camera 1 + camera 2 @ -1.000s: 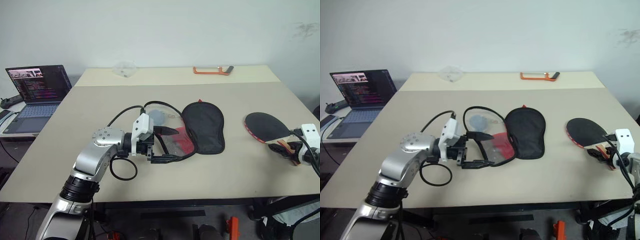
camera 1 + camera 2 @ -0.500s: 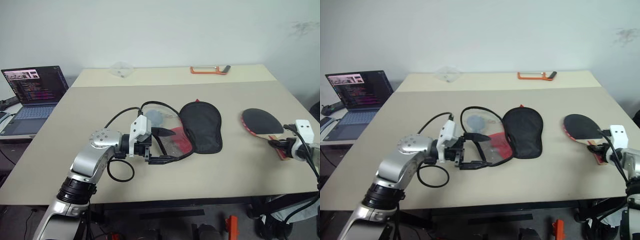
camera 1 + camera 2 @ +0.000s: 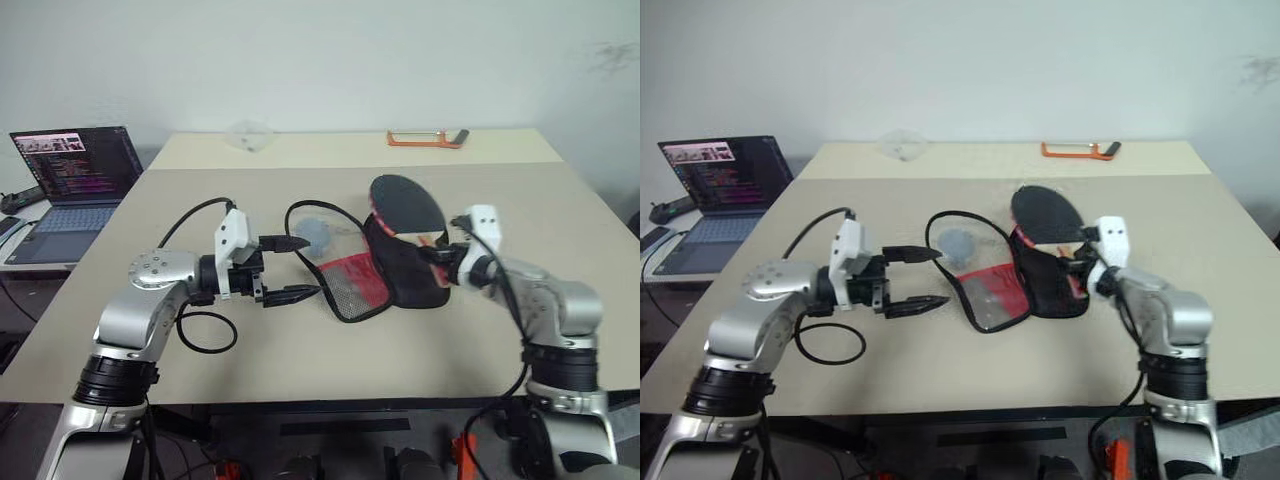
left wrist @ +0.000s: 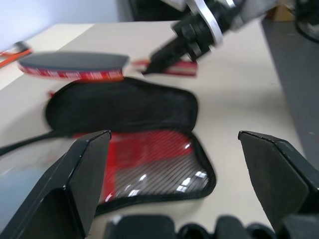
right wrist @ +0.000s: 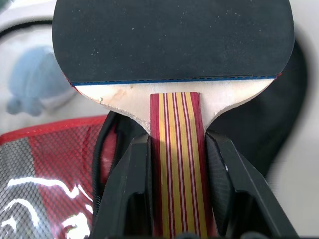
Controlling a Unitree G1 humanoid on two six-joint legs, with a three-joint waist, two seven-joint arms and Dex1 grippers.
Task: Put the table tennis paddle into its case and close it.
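Right gripper (image 5: 177, 199) clamped on the table tennis paddle (image 3: 407, 203) handle, blade held above the case (image 3: 405, 262) lying unzipped mid-table, left gripper (image 3: 290, 268) jaws spread wide and empty just left of it.

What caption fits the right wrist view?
Right end effector grips the paddle by its handle above the open case.
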